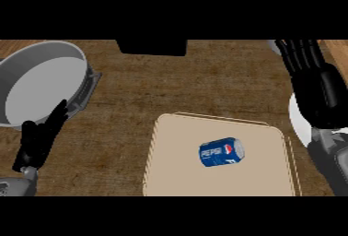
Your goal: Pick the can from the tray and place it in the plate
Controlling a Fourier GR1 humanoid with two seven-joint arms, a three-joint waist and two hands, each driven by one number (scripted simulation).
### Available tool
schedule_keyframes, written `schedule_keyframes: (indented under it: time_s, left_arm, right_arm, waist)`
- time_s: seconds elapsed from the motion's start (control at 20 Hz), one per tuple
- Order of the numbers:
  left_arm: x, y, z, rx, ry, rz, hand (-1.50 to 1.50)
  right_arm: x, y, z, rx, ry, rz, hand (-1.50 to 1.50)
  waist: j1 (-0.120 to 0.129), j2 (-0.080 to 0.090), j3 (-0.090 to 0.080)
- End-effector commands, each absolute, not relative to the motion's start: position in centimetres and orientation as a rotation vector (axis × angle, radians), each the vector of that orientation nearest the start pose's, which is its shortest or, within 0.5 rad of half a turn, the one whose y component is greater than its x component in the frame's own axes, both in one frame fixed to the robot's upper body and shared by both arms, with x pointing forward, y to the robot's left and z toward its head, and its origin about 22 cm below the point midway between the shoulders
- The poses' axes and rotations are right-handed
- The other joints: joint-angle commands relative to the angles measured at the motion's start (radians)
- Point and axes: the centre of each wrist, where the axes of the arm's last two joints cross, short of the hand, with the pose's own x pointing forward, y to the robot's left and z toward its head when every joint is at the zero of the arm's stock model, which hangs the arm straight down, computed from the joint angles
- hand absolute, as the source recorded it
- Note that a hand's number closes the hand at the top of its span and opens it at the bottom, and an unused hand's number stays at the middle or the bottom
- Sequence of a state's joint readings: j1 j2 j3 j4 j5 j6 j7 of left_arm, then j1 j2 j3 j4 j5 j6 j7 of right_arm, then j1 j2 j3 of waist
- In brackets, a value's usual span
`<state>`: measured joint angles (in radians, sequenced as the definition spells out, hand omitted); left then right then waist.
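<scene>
A blue Pepsi can (222,152) lies on its side near the middle of the beige tray (176,175). The white plate (296,117) shows only as a sliver at the right edge, mostly hidden behind my right hand (314,78). That hand hangs over the plate with fingers straight, pointing away, holding nothing, up and to the right of the can. My left hand (39,138) rests at the lower left with fingers straight, far from the tray.
A large grey round pan (68,55) sits at the upper left, partly under my left hand's fingertips. A black object (152,46) stands at the top centre. Brown wooden counter (136,92) lies between pan and tray.
</scene>
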<state>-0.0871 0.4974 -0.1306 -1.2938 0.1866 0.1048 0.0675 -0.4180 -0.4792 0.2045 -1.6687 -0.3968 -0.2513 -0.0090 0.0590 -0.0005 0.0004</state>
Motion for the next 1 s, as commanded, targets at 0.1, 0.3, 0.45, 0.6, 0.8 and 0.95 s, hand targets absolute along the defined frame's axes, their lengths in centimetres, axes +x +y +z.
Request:
schedule_keyframes:
  time_s: [0.1, 0.3, 0.45, 0.6, 0.8, 0.95]
  left_arm:
    - [27.0, 31.9, 1.0, 0.27, -1.388, -0.148, 0.0]
    - [27.5, 30.3, 1.0, 0.188, -1.414, -0.117, 0.0]
    - [27.8, 29.3, 1.2, 0.147, -1.431, -0.089, 0.0]
    - [27.9, 29.1, 1.1, 0.164, -1.43, -0.104, 0.0]
    - [28.1, 27.1, 1.0, 0.14, -1.418, -0.101, 0.0]
    - [28.8, 28.9, 1.5, 0.16, -1.422, -0.105, 0.0]
  right_arm:
    - [29.9, -21.5, 9.4, 0.571, -1.996, -0.032, 1.5]
    - [30.6, -26.1, 10.8, 0.162, -2.128, 0.436, 1.5]
    - [28.5, -22.8, 1.3, 0.528, -1.957, -0.385, -1.5]
    - [26.4, -22.6, -3.8, 0.748, -1.958, -0.349, -1.5]
    - [26.2, -25.5, -7.5, 0.779, -1.989, -0.063, -1.5]
    - [27.6, -27.1, -8.0, 0.731, -2.032, 0.087, -1.5]
  waist:
    - [-0.029, 0.016, 0.009]
    - [-0.056, 0.011, -0.006]
    - [-0.036, 0.038, 0.016]
    - [-0.027, 0.028, 0.011]
    - [-0.02, 0.018, 0.006]
    - [-0.024, 0.016, 0.004]
